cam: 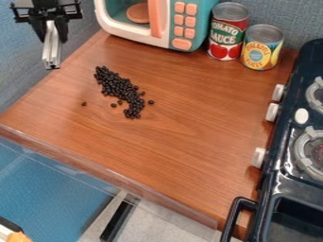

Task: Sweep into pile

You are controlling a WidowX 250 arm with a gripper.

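In the camera view my gripper [52, 34] hangs at the upper left, over the left edge of the wooden surface. It is shut on a narrow silvery tool [50, 53] that points downward. Right of the tool and lower in the view, many small black beans [117, 87] lie in an elongated band slanting down to the right. The tool stands apart from them. One stray bean [84, 103] lies left of the band, and several others sit close around its lower part.
A toy microwave [183, 26] stands at the back of the wooden counter [170, 151]. Beside it are a red tomato can [227, 30] and a yellow pineapple can [261, 47]. A dark toy stove [277, 189] with white knobs borders the right side.
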